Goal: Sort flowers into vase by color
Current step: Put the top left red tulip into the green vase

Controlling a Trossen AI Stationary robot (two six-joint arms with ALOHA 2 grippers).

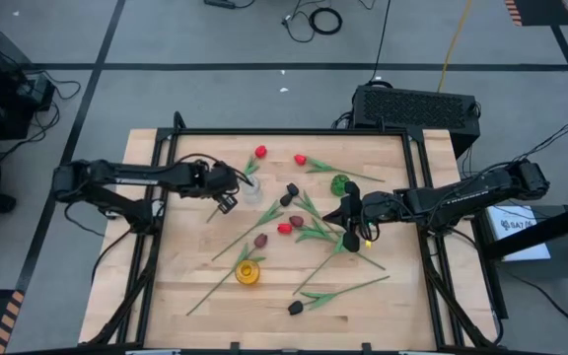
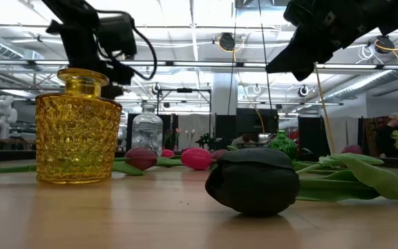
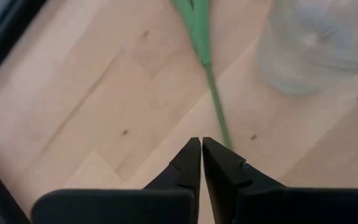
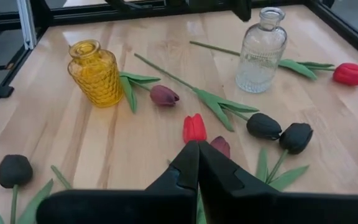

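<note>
Nearest, in the low view: one near-black tulip head [image 2: 253, 180], matte, lying on the bench [image 2: 116, 221] on its side. Beside it, a yellow glass vase [image 2: 77, 130], knobbed surface, upright. Behind: maroon head [image 2: 141, 158], bright red head [image 2: 196, 158], clear vase [image 2: 147, 130], green vase [image 2: 282, 144]. Overall, the flowers [image 1: 309, 229] lie scattered mid-bench, thin green stems and leaves crossing. A red tulip [image 1: 260, 152] lies toward the far edge. Left claw [image 1: 231, 193], fingers together, hangs by the clear vase over a green stem [image 3: 211, 81]. Right claw [image 1: 349, 237], fingers together, hangs above the tangled stems.
</note>
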